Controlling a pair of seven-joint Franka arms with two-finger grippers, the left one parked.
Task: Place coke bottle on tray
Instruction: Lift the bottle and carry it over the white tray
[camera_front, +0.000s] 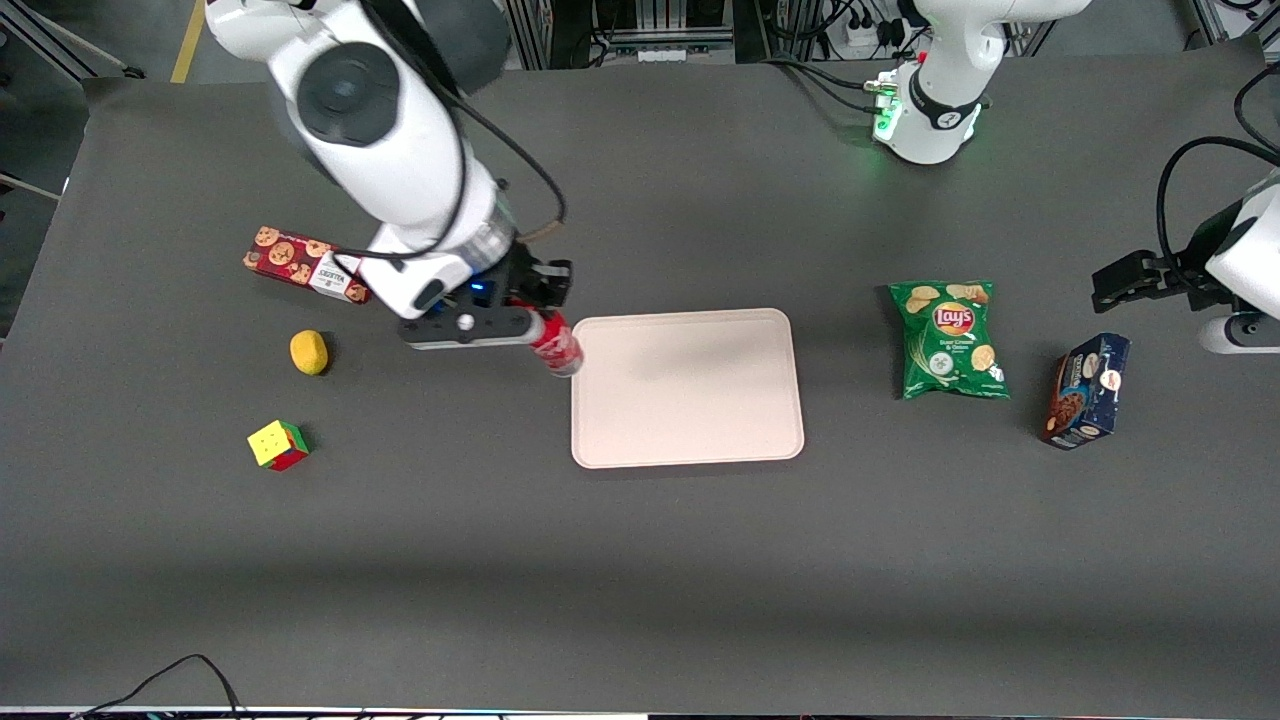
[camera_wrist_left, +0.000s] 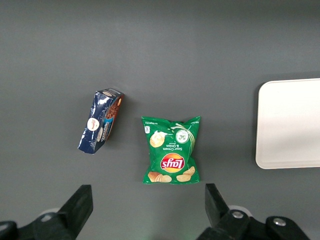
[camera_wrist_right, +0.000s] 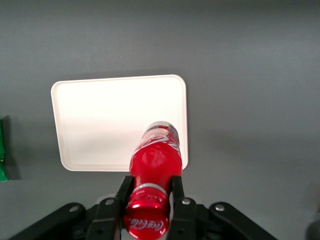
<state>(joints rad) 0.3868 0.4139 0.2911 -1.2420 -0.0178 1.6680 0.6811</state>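
Observation:
The coke bottle is a small red bottle with a red cap and white script. It hangs in my right gripper, held above the table at the tray's edge nearest the working arm's end. In the right wrist view the gripper is shut on the bottle just under its cap, one finger on each side. The bottle's clear base points down over the tray's corner. The tray is pale pinkish-beige, flat and bare; it also shows in the right wrist view and the left wrist view.
A green Lay's chip bag and a dark blue cookie box lie toward the parked arm's end. A red cookie box, a yellow lemon and a colour cube lie toward the working arm's end.

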